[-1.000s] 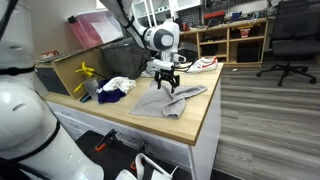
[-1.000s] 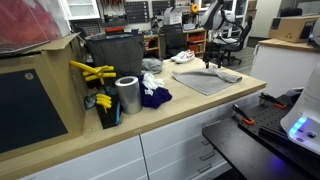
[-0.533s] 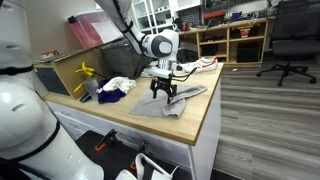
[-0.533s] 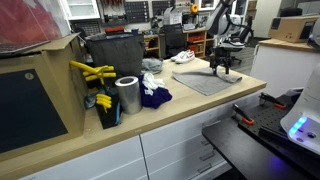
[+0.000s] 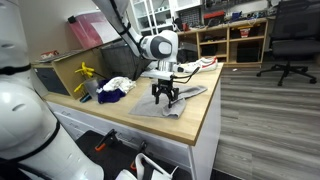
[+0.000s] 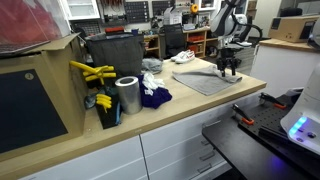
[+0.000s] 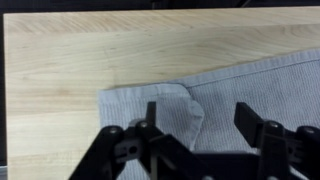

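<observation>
A grey cloth (image 5: 185, 96) lies flat on the wooden counter (image 5: 200, 118); it also shows in the other exterior view (image 6: 200, 82). My gripper (image 5: 166, 98) hangs low over the cloth's edge, fingers pointing down. In the wrist view the cloth (image 7: 250, 80) fills the right half, with one corner folded over (image 7: 182, 100). That folded corner lies between the two black fingers (image 7: 152, 118) of the gripper (image 7: 198, 112), nearer the left one. The jaws stand wide apart and nothing is held. Whether the fingertips touch the cloth is not clear.
At the counter's far end stand a metal can (image 6: 127, 95), a dark blue rag (image 6: 155, 97), yellow-handled tools (image 6: 90, 72) and a dark bin (image 6: 115, 52). A white-and-blue rag (image 5: 117, 87) lies nearby. The counter's edge (image 5: 212, 110) is close to the cloth. An office chair (image 5: 290, 40) stands beyond.
The gripper has moved sideways and a little down, low over the grey cloth. The cloth has not moved.
</observation>
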{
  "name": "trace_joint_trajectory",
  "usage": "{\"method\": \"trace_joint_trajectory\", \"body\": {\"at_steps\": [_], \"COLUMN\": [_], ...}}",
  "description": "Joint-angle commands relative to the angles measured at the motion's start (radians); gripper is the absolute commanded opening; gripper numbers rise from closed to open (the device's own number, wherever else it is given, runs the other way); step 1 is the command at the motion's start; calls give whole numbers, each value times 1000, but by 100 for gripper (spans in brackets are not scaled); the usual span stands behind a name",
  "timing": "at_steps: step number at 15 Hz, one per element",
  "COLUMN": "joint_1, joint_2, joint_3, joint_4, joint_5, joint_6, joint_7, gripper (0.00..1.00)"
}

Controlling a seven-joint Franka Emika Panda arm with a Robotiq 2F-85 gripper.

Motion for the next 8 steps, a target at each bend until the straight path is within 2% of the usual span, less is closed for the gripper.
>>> {"method": "trace_joint_trajectory", "body": {"at_steps": [1,7,8], "joint_1": [17,27,30], "joint_2": [-49,-62,-63], "joint_3": [-19,-17,-17], "joint_4": [-62,-116,-124], "joint_5": [-39,-72,-78], "joint_6": [52,136,149], "joint_7": [9,7,8], "gripper": [51,5,1]}}
